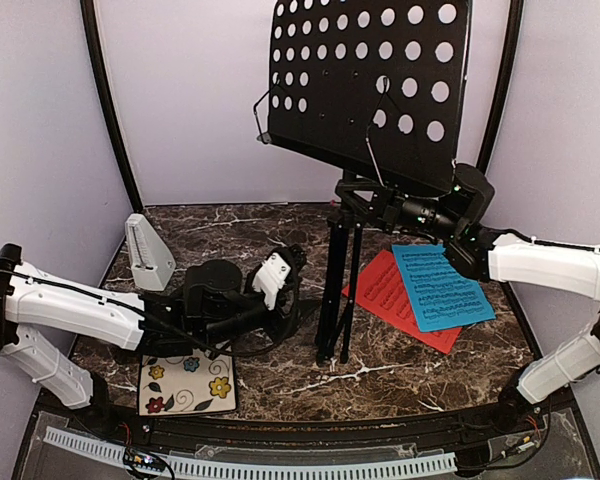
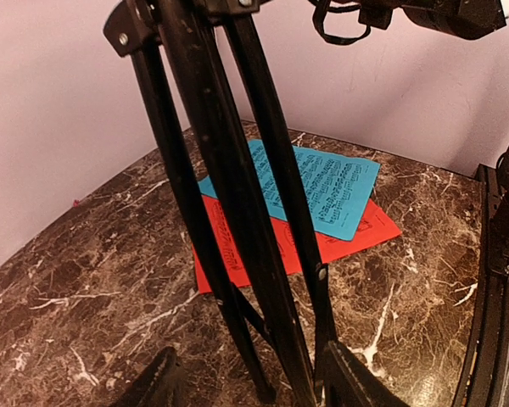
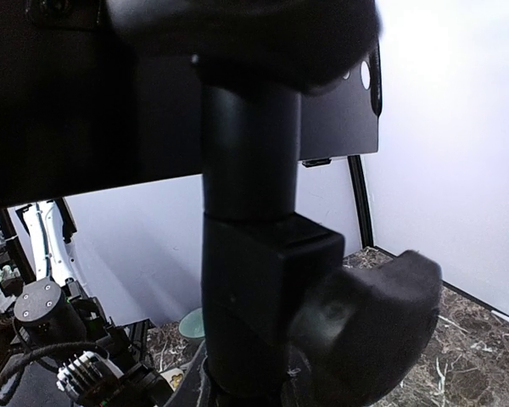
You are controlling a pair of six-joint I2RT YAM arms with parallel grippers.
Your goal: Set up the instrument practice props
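Now: R arm comes in high, right gripper (image 1: pixel 375 208) clamped on music stand (image 1: pixel 365 85) post just under its desk. L arm low, left gripper (image 2: pixel 259 386) jaws apart, nearing stand's legs. 1 stand; 2 sheets right of it, blue sheet (image 1: pixel 442 288) overlapping red sheet (image 1: pixel 385 295); 1 metronome (image 1: pixel 148 252) left of stand.

No legible txt, blue sheet (image 1: pixel 442 288) & red sheet (image 1: pixel 385 295) print prob. music notation, too small

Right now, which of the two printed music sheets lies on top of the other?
The blue paper sheet of printed music: it partly covers the red paper sheet, which lies under it.
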